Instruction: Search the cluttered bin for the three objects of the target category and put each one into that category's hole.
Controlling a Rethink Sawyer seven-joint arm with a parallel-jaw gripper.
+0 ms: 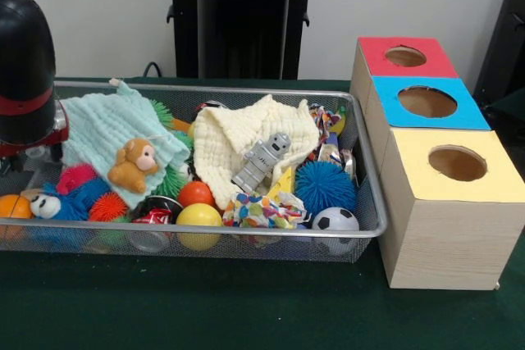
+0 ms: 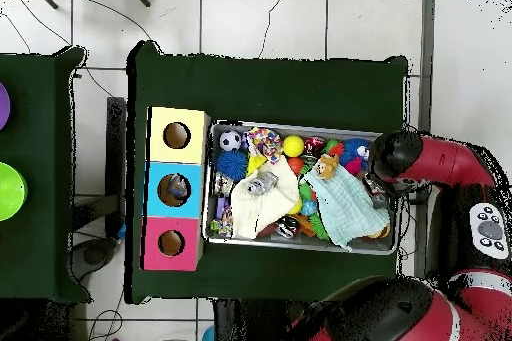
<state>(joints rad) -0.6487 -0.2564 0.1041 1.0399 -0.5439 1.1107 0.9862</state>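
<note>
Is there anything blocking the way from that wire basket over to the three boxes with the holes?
Nothing visible does. The boxes stand right beside the bin, and their three holes face up, uncovered. Only the bin's low rim lies between.

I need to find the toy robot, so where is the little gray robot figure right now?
In the front view the gray robot figure lies on the cream cloth near the middle of the bin, left of the blue spiky ball.

We see the wide, shallow rectangular basket of silver wire mesh with a rounded metal rim [image 1: 246, 234] [image 2: 300, 249] lying flat on the tabletop, heaped with toys, balls and two cloths. The end effector [image 1: 25, 71] [image 2: 385, 157] hangs above one end of it.
</note>
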